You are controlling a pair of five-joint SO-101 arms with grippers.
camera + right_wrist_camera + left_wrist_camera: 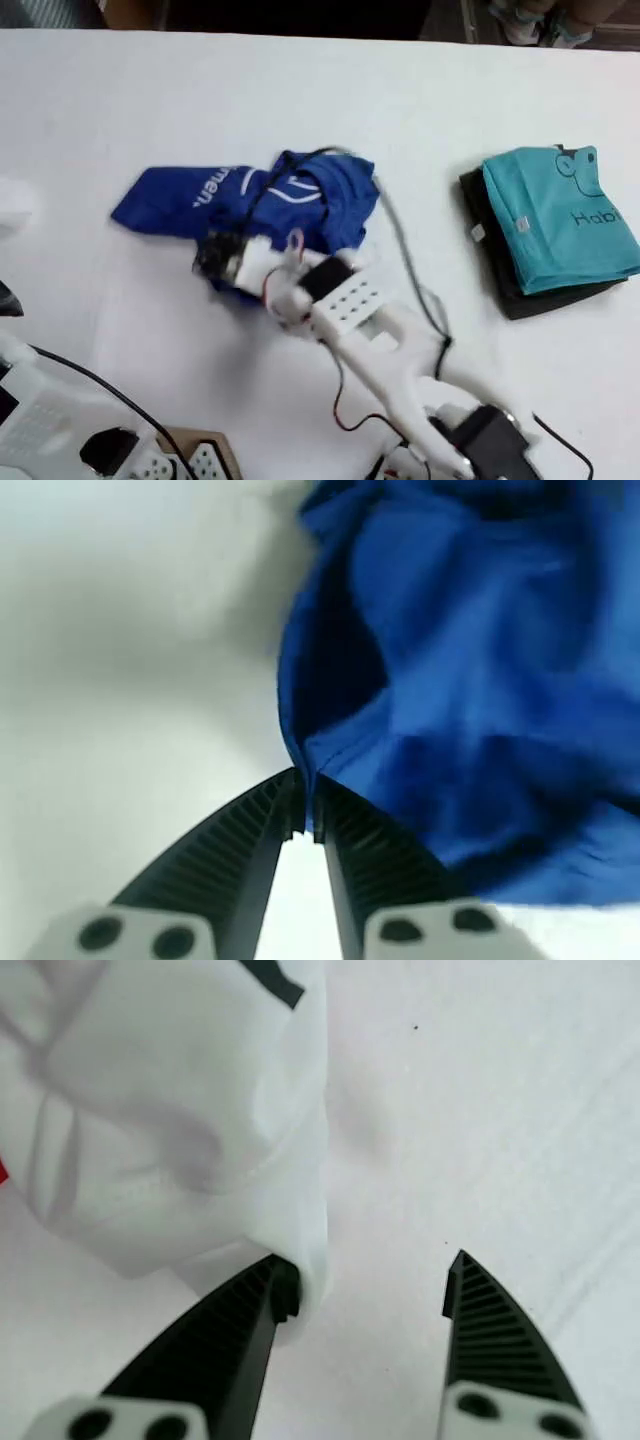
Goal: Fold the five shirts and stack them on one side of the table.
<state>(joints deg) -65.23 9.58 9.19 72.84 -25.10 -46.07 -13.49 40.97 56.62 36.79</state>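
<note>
Toward the front left corner of the desk (120, 90), the left gripper (372, 1260) stands wide open and empty, with one finger touching a white shirt (170, 1130). At mid-desk, the right gripper (305, 792) is closed, pinching an edge of the crumpled blue shirt (250, 195). Near the right edge, a folded teal shirt (560, 215) lies on a folded black shirt (540, 298).

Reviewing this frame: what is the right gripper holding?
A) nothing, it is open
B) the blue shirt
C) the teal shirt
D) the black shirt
B: in its wrist view the right gripper is pinched shut on an edge of the blue shirt.
</note>
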